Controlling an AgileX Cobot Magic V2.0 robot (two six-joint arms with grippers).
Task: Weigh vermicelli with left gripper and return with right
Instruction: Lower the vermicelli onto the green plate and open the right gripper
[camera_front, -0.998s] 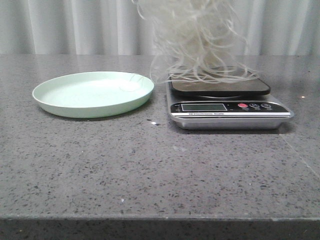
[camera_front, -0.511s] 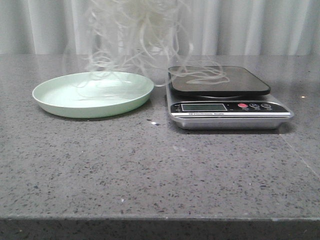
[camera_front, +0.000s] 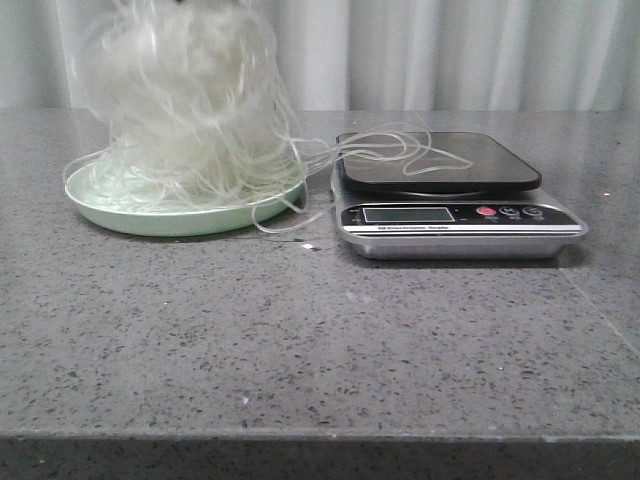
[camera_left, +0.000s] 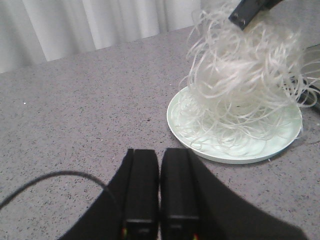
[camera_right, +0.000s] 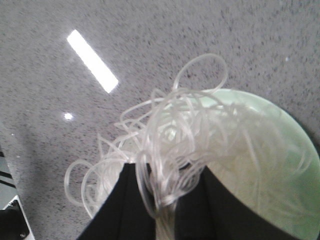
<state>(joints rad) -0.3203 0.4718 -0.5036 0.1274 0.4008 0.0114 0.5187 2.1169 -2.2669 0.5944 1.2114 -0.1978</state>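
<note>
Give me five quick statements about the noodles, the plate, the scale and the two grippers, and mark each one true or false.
1. The vermicelli sits mostly over the green plate. True.
2. The scale platform is completely bare. False: a few strands trail across it.
3. The left gripper holds the noodles. False: its fingers are shut on nothing, away from the plate.
4. The right gripper is shut on the vermicelli. True.
5. The plate is right of the scale. False: it is left of it.
</note>
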